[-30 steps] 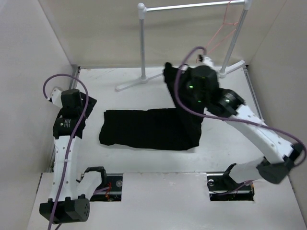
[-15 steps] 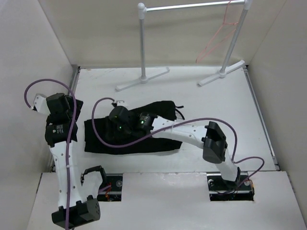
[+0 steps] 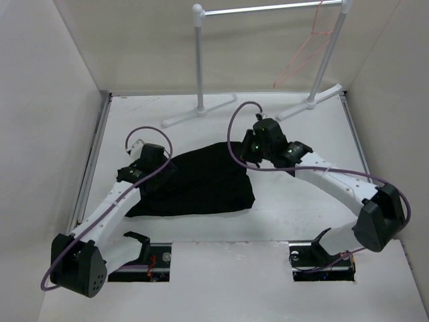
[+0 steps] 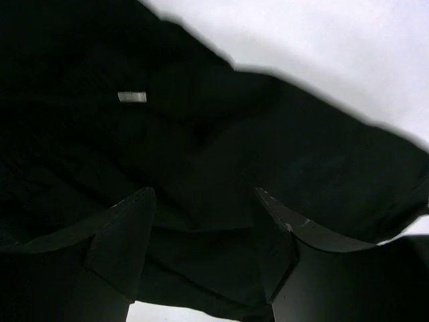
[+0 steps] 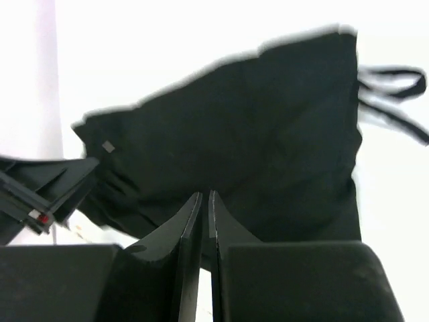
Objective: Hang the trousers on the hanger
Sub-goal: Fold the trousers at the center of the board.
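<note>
We are at the gathering stage: the trousers (image 3: 201,181) lie fairly flat on the table (image 3: 301,201), well apart from the hanger (image 3: 303,57), which hangs on the rail (image 3: 268,9) at the far right. The left gripper (image 4: 201,221) stands about half open just over the cloth near the white label (image 4: 132,96), gripping nothing. The right gripper (image 5: 204,201) is all but closed well above the trousers' right end; it pinches no fabric. Next, we judge, comes a firm hold on the waist and a lift toward the hanger.
</note>
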Robot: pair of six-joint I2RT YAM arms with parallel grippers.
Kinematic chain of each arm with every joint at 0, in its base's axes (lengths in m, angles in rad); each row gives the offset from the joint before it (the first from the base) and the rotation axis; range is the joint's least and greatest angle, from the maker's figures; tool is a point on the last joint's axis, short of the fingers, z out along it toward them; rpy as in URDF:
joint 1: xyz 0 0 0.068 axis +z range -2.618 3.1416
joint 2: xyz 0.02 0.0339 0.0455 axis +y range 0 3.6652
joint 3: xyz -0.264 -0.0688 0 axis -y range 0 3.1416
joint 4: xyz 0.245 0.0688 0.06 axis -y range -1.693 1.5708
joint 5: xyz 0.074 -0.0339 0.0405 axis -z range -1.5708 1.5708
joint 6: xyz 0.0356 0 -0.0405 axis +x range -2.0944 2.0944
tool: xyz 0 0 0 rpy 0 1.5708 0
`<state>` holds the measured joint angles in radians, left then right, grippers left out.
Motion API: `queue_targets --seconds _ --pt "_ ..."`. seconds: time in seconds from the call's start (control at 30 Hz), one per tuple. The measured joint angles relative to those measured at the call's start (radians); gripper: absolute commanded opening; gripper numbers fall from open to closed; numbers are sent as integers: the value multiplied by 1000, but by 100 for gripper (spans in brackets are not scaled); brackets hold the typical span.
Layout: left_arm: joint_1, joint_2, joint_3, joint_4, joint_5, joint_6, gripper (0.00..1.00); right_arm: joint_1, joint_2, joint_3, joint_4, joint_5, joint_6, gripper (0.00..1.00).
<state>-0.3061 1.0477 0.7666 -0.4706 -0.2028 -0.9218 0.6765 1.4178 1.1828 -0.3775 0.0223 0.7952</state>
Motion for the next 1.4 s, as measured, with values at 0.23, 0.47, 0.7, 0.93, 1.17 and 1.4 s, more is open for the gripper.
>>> queue_targets --seconds 0.23,0.47,0.7,0.93,1.17,1.4 --pt "45 23 -180 109 -12 -26 57 17 72 -266 87 -133 2 14" --pt "222 102 -248 219 8 17 57 16 74 -486 196 -151 66 12" --pt "259 16 -203 152 17 48 60 14 -12 -539 217 -166 95 35" --pt "63 -47 -13 100 -5 40 41 -3 -24 -257 67 -193 16 20" --pt "-176 22 -42 124 -15 -37 38 -40 258 69 185 -275 -14 15" --pt "-210 13 -211 104 -22 -85 39 -141 681 300 213 -333 20 13"
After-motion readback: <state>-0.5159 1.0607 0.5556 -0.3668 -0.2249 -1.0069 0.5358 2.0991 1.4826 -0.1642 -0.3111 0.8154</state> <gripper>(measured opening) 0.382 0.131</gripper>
